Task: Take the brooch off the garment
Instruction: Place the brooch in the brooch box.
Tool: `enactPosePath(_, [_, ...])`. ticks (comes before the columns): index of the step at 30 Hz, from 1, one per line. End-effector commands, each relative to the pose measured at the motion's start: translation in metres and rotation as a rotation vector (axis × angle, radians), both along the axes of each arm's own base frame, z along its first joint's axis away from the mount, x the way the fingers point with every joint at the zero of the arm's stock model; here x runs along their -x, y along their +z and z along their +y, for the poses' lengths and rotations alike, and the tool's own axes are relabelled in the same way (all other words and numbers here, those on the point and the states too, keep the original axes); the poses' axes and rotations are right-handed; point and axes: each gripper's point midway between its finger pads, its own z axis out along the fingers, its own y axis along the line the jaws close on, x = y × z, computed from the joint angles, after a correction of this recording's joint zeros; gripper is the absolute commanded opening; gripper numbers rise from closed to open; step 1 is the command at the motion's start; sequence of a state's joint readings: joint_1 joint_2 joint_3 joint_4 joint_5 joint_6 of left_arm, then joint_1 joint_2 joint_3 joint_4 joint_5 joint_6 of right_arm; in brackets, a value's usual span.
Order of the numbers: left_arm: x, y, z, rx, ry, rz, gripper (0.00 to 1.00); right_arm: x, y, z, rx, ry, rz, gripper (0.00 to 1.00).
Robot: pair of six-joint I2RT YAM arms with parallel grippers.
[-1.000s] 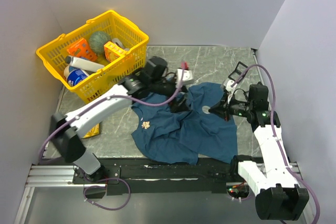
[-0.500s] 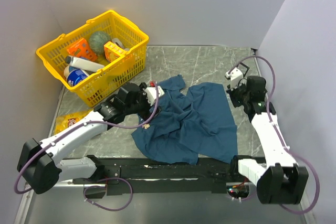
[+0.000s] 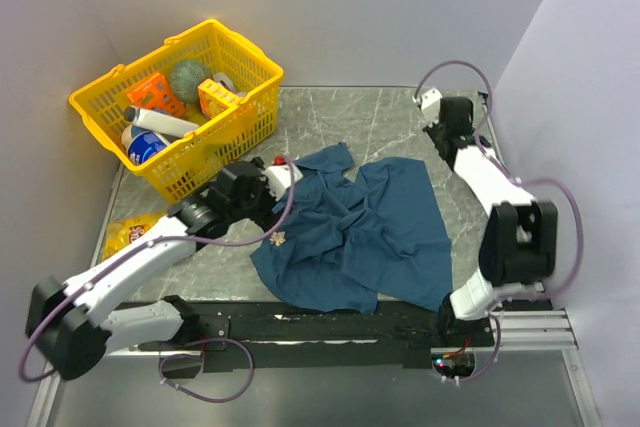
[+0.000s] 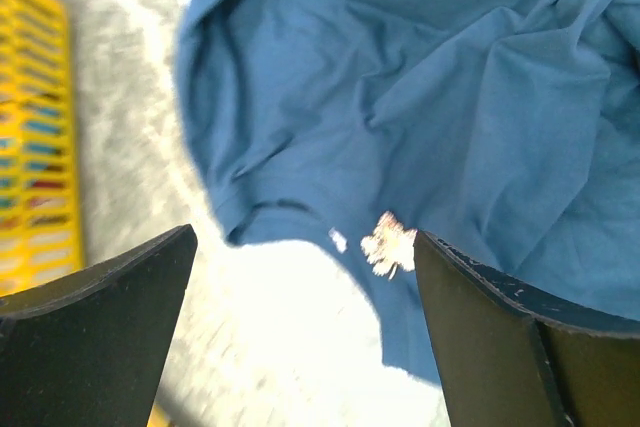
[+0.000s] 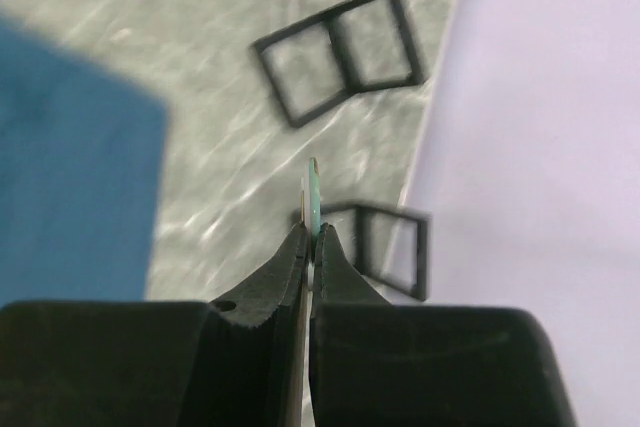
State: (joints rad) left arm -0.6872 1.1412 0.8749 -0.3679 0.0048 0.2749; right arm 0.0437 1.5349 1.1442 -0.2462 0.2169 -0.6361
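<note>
We count: 1 garment [image 3: 385, 222] crumpled on tabletop [image 3: 380, 117] | 1 brooch [image 4: 388, 244] near its left edge | 1 basket [image 3: 205, 154], at least five items inside | left fingers [image 4: 100, 287] spread wide, empty | right fingers [image 5: 290, 267] pinching thin pale piece [image 5: 313, 187]

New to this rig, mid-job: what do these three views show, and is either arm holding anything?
The left arm and right arm are robots bolted to a table. The top view looks down from behind them; the other two are wrist cameras. A blue shirt lies crumpled on the table, a gold brooch near its edge. A yellow basket stands far left. The left fingers are open, the brooch in view between them. The right fingers, near the far right corner, are shut on a thin flat piece, edge-on; I cannot tell what.
</note>
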Motion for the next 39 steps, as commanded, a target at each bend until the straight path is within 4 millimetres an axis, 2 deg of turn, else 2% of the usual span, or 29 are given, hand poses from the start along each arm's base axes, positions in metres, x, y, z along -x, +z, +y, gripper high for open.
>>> enactPosePath(1, [0.011,0.05,0.029,0.039,0.066,-0.109,0.96,-0.052,0.025,-0.015,0.098,-0.069,-0.074,0.0])
enactPosePath(2, [0.016,0.048,0.034,0.03,0.063,-0.1,0.96,-0.06,0.009,-0.015,0.101,-0.073,-0.044,0.0])
enactPosePath(4, [0.024,0.053,0.046,0.045,0.07,-0.119,0.96,-0.072,0.006,-0.014,0.097,-0.074,-0.05,0.0])
enactPosePath(5, [0.028,0.052,0.05,0.051,0.071,-0.117,0.96,-0.076,-0.007,-0.011,0.1,-0.066,-0.026,0.0])
enactPosePath(7, [0.034,0.054,0.055,0.072,0.068,-0.125,0.96,-0.083,-0.013,-0.004,0.114,-0.047,-0.023,0.0])
enactPosePath(10, [0.038,0.054,0.053,0.107,0.046,-0.101,0.96,-0.087,-0.029,-0.005,0.163,-0.036,0.002,0.0])
enactPosePath(13, [0.034,0.05,0.05,0.114,0.038,-0.068,0.96,-0.094,-0.039,-0.006,0.18,-0.029,0.008,0.0])
enactPosePath(21, [0.021,0.035,0.038,0.103,-0.002,0.104,0.96,-0.11,-0.046,-0.023,0.221,-0.044,-0.002,0.0])
enactPosePath(33, [0.016,0.031,0.046,0.148,0.006,0.127,0.96,-0.129,-0.066,-0.048,0.243,-0.074,0.036,0.0])
enactPosePath(35, [0.015,0.032,0.046,0.15,0.009,0.128,0.96,-0.13,-0.073,-0.05,0.243,-0.078,0.05,0.0])
enactPosePath(39, [0.015,0.034,0.046,0.159,0.007,0.132,0.96,-0.134,-0.073,-0.051,0.248,-0.084,0.044,0.0])
